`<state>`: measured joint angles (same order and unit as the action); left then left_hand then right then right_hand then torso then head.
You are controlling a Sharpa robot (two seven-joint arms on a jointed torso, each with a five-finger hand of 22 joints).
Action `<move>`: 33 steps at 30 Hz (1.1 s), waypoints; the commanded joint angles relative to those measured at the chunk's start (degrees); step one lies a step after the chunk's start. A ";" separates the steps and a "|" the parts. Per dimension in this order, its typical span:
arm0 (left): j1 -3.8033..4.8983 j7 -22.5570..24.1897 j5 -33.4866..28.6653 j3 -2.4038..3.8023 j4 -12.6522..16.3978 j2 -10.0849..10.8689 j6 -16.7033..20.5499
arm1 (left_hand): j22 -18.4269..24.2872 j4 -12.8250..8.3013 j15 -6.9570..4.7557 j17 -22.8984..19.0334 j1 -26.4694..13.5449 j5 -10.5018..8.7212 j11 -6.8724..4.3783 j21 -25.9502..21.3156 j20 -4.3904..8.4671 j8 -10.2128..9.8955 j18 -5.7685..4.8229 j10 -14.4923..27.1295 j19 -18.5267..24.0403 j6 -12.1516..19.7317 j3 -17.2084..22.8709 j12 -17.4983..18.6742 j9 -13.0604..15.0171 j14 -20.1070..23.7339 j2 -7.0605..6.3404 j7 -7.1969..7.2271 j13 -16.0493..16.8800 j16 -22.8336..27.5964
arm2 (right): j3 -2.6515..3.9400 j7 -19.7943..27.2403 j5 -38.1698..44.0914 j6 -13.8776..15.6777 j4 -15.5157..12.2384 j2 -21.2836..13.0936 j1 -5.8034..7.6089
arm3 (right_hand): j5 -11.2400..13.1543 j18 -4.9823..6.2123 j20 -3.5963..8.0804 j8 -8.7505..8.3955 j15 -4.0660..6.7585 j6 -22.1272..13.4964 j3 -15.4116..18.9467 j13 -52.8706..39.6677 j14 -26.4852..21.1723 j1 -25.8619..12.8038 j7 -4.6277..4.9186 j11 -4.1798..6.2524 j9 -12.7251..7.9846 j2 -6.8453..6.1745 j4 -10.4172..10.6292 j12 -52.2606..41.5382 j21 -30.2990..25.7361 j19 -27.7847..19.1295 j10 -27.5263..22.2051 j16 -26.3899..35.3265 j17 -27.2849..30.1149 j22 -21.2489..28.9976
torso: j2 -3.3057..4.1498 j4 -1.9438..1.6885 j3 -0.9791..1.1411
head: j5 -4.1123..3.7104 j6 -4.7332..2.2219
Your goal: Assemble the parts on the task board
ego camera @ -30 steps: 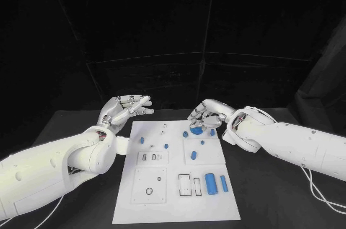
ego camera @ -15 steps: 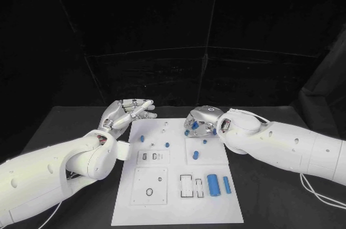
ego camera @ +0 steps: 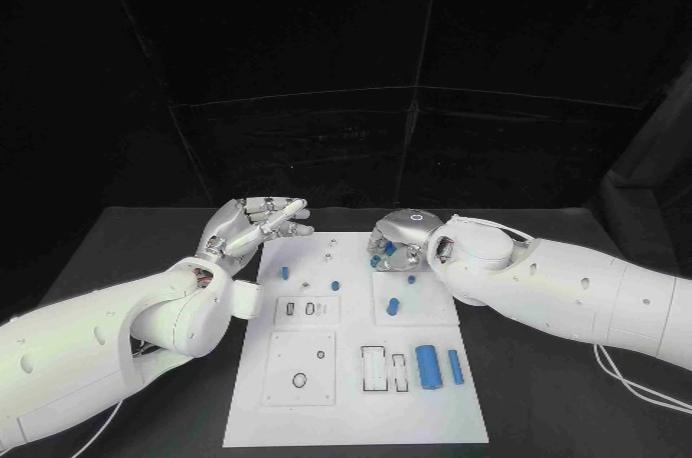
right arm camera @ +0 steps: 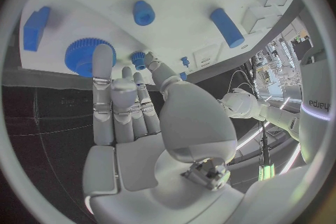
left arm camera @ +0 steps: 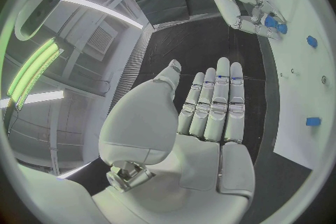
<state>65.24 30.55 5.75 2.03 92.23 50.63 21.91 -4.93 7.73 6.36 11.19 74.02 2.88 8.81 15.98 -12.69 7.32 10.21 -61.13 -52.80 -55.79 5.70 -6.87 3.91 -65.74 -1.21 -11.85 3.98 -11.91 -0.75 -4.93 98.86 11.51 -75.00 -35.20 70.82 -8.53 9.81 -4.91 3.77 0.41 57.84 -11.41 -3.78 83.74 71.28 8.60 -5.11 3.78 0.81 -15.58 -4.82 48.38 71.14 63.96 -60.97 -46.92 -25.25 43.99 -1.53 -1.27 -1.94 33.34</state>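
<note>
The right hand (ego camera: 392, 245) is held palm-down over the far right of the task board (ego camera: 353, 418), fingers bent and empty above a blue gear (right arm camera: 85, 55); the left hand (ego camera: 248, 227) is raised open beside the board's far left corner.

So over the last second the right hand (ego camera: 392, 246) rolls over at the far end of the task board (ego camera: 351, 398): a second ago its fingers were held above the blue gear (right arm camera: 85, 56), now it's palm-down over that corner with the wrist swung in toward the middle. The gear sits on the board at its fingertips (right arm camera: 103, 59). The right arm comes in further over the table too.
</note>
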 commanded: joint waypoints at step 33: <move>0.10 -0.76 0.51 -0.02 -0.36 0.82 -2.18 | 0.33 -0.67 0.16 0.19 0.20 0.13 0.51 -0.64 -0.37 -0.78 0.34 0.04 -0.25 -0.02 0.06 0.74 -0.11 0.74 0.24 -0.66 -0.07 0.89 | 0.09 0.14 -2.55 10.46 0.24 1.08 0.32 | 5.51 -0.51 -0.10 0.33 0.32 4.33 -11.93 0.01 1.34 -1.42 -0.21 0.80 0.27 1.30 1.44 0.18 10.73 -0.76 5.25 -7.62 -7.24 -10.93 | 0.32 -0.17 -0.05 | 0.22 0.26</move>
<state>65.25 29.67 5.83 1.99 91.89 51.42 20.73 -4.64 7.42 6.56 11.31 74.02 2.88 8.81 15.53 -12.90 6.88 10.21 -61.13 -52.99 -55.79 5.70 -6.40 3.87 -65.54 -1.21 -12.28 3.99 -11.29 -0.72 -4.98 98.00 15.96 -74.72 -34.32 70.88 -3.31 9.80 -5.08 4.14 0.62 61.86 -22.99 -3.76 83.94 70.16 8.29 -4.19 4.01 2.21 -14.14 -4.81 58.90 70.52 69.02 -68.37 -54.12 -36.13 44.26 -1.63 -1.29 -1.80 33.73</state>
